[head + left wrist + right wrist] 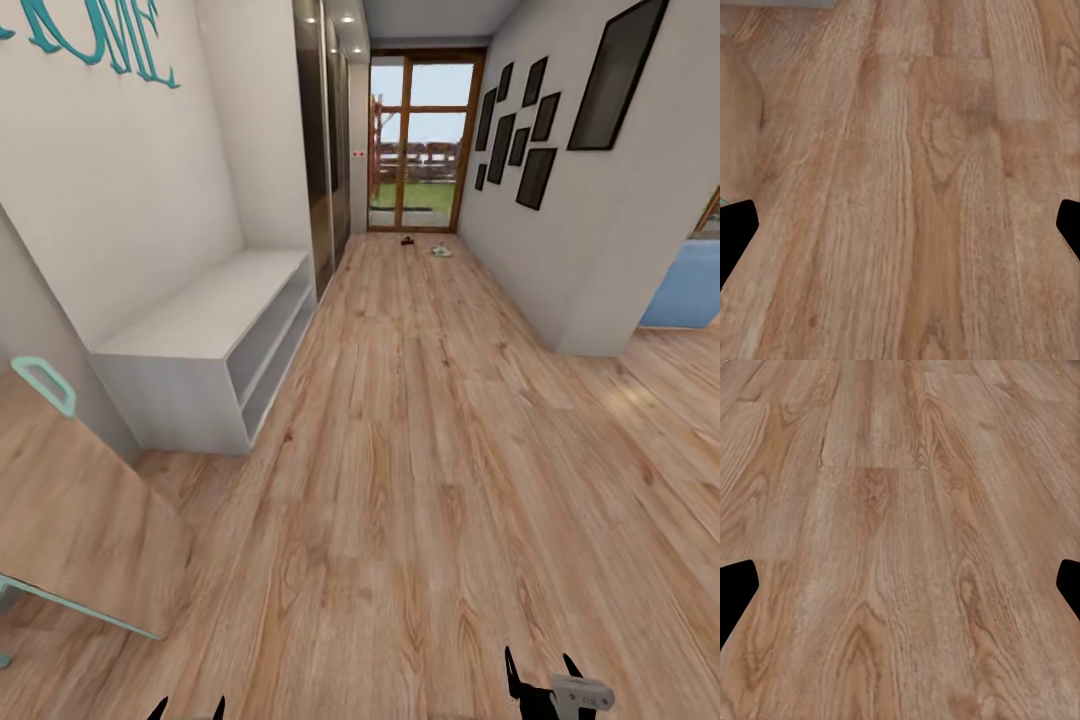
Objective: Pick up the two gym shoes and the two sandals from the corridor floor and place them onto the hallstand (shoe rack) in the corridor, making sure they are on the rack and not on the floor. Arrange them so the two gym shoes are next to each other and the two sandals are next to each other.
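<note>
Far down the corridor floor (420, 420), dark sandals (407, 240) and pale gym shoes (441, 251) lie near the glass door (420, 140) — the hallstand (200, 340) holds nothing; left gripper (187, 708) and right gripper (543, 672) both spread wide, empty.

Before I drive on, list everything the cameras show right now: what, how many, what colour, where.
Shoe rack: one, pale grey-white, against the left wall, shelves bare.
Shoes: small dark and pale shapes on the floor at the far end by the glass door; too small to count or tell apart.
Floor: light brown wood planks.
Wood-topped furniture: one, teal frame, at near left.
Picture frames: several, black, on the right wall.
Glass door: one, brown frame, corridor end.
Left gripper: black, open, holding nothing.
Right gripper: black, open, holding nothing.
</note>
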Tool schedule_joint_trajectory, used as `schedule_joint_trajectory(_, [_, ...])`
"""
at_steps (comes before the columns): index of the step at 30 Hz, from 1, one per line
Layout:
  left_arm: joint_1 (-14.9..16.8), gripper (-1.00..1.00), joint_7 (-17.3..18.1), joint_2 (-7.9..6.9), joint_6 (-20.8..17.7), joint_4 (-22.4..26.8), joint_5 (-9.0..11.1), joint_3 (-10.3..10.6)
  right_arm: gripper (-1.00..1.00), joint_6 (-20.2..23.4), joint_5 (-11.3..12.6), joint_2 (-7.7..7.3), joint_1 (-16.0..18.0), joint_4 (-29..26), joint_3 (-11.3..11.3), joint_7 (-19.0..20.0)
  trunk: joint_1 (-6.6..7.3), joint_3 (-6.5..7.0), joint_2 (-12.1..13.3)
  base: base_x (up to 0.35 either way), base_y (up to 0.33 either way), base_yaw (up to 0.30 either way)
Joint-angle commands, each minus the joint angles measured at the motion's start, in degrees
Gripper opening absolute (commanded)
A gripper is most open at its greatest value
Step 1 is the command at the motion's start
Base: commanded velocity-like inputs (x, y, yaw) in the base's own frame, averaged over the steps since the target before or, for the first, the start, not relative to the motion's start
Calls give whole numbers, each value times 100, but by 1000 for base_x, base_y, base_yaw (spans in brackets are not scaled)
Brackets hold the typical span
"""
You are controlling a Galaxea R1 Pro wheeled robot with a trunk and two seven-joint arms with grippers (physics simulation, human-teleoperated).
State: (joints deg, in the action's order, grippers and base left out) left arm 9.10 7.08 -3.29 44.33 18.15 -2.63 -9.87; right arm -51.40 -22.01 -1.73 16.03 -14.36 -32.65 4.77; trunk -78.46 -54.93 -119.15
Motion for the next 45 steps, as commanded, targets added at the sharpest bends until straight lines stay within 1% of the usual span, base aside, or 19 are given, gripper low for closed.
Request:
schedule_joint_trajectory(1, [4,100,42,4,15,0,-26,-49,100,-19,-14,0,5,4,-49,50,-3,-5,-2,339,-62,0])
schedule_joint_trajectory(45, [3,100,42,-14,32,5,-27,-50,100,-19,-14,-3,5,9,-49,50,-3,-5,-2,339,-91,0])
